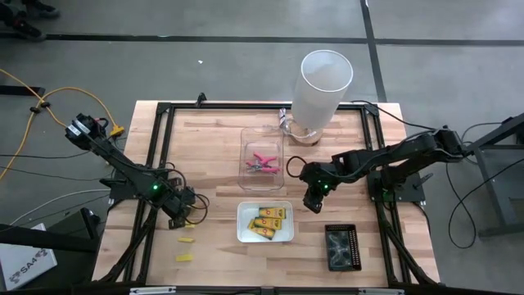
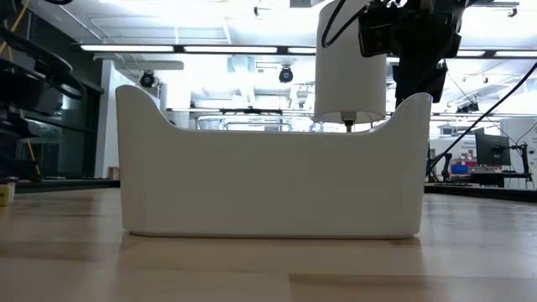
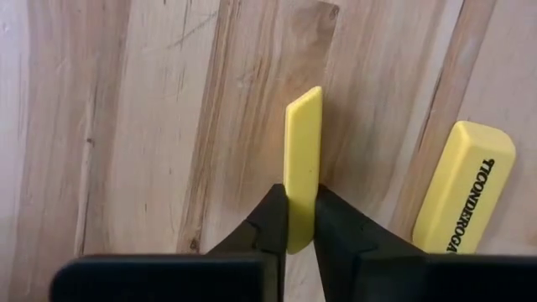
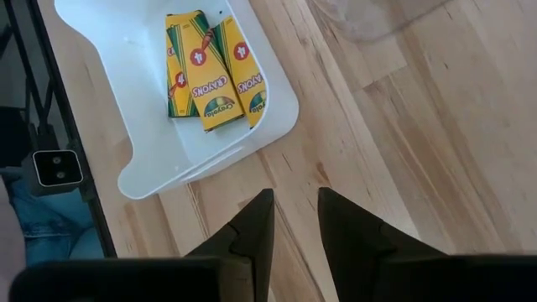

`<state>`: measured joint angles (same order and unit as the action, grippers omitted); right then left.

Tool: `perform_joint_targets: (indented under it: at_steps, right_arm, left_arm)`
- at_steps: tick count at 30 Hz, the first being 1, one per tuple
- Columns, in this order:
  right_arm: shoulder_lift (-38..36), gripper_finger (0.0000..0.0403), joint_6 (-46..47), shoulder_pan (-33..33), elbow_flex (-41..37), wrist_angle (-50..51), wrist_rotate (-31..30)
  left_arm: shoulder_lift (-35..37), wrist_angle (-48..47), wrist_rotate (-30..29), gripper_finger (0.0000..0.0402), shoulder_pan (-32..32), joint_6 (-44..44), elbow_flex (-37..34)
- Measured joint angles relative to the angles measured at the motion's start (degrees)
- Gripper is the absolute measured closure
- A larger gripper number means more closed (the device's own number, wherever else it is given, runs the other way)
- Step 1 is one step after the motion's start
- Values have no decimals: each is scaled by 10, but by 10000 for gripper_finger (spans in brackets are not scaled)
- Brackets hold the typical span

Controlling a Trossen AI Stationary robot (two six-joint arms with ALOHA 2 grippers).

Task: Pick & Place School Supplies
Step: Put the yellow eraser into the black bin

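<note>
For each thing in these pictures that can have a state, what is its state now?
Left pincer: shut on yellow block.
Yellow block: gripped at one end, by the table.
Right pincer: open, empty, above bare wood.
White tray: holds crayon packets.
Crayon packets: lying flat together.
Clear tray: holds pink scissors.
Pink scissors: lying in clear tray.
White cylinder: upright.

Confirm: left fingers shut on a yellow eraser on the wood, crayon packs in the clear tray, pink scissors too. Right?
One error: the crayon packs lie in the white tray, as the high and right wrist views show. The pink scissors alone are in the clear tray. The left gripper is indeed shut on a yellow eraser on the wood.
</note>
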<state>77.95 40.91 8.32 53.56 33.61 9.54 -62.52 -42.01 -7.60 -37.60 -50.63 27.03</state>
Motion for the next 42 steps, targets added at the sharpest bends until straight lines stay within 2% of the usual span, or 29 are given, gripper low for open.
perform_joint_targets:
  at_steps: [11, 16, 22, 30, 33, 42]
  right_arm:
    - [0, 316, -4, 0, 0, 0, 4]
    - [0, 316, -14, -1, 0, 0, 38]
    - [0, 316, -51, -1, 6, -2, 88]
    - [0, 316, -120, -1, 31, -121, 103]
    - [0, 316, -153, 0, 32, -180, 79]
    - [3, 316, -230, 11, 32, -283, -77]
  left_arm:
    - [-1, 1, 0, 371, 0, 9, 12]
    - [0, 1, 0, 374, 5, 31, 43]
    - [0, -5, -4, 375, 40, 88, 97]
    - [-1, -5, -31, 375, 112, 186, 173]
    - [-1, 13, -36, 375, 141, 214, 193]
    - [-1, 170, -71, 376, 189, 329, 204]
